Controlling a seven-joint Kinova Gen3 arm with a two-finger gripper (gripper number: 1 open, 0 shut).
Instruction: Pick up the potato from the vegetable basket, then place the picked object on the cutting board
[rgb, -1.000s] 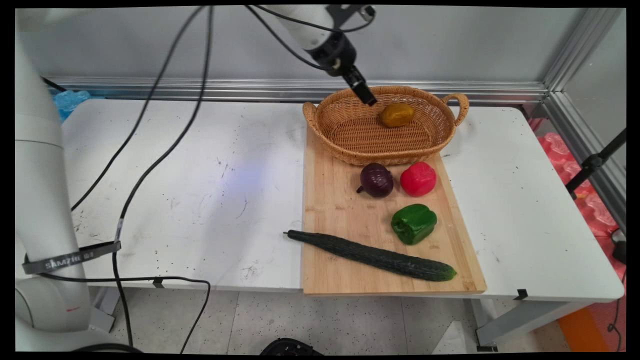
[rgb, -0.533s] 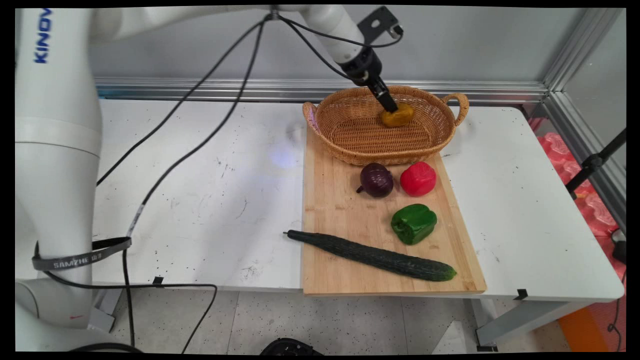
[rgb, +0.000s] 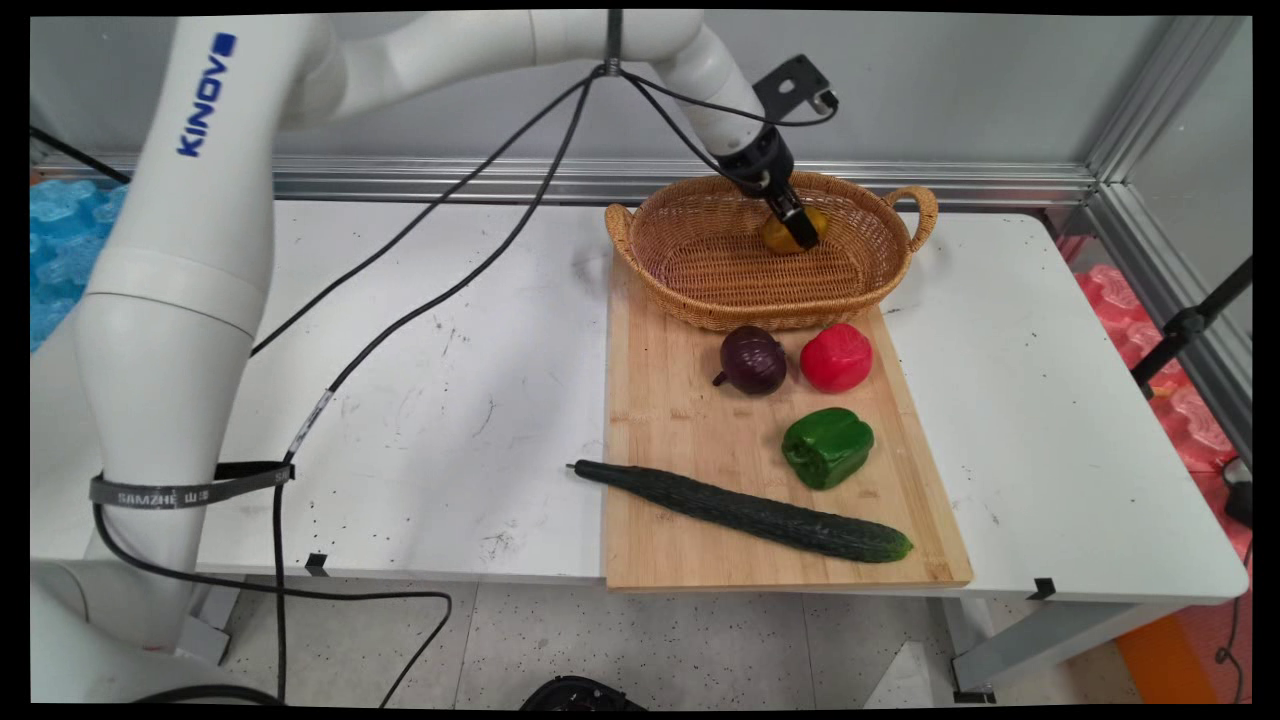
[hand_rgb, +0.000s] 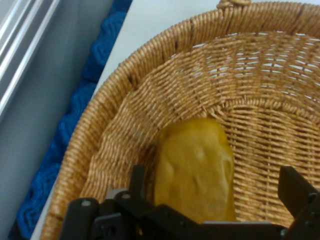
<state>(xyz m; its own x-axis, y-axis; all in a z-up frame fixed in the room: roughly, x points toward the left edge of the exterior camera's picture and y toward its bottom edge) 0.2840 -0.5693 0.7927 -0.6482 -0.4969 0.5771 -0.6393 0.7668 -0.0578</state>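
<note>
the yellow pepper (hand_rgb: 194, 170) is lying inside the wicker basket (rgb: 700, 270), a dull mustard-yellow thing with a lumpy, slightly waxy skin, longer than it is wide. it is resting on the basket's woven floor close to the far wall, toward the basket's right-hand handle side in the main view. the gripper (rgb: 798, 232) is reaching down into the basket from the upper left and hanging right over the pepper, its fingers (hand_rgb: 295, 187) standing apart on either side of the pepper (whether they are touching its skin cannot be told). the basket is sitting on the far end of a wooden cutting board (rgb: 680, 420). just in front of the basket, a purple onion (rgb: 752, 360) and a red pepper (rgb: 836, 357) are sitting side by side on the board. further from the basket a green pepper (rgb: 827, 446) is lying, and furthest from it a long cucumber (rgb: 745, 511) is stretching across the board's near end, its stem tip overhanging the white table (rgb: 400, 400).
</note>
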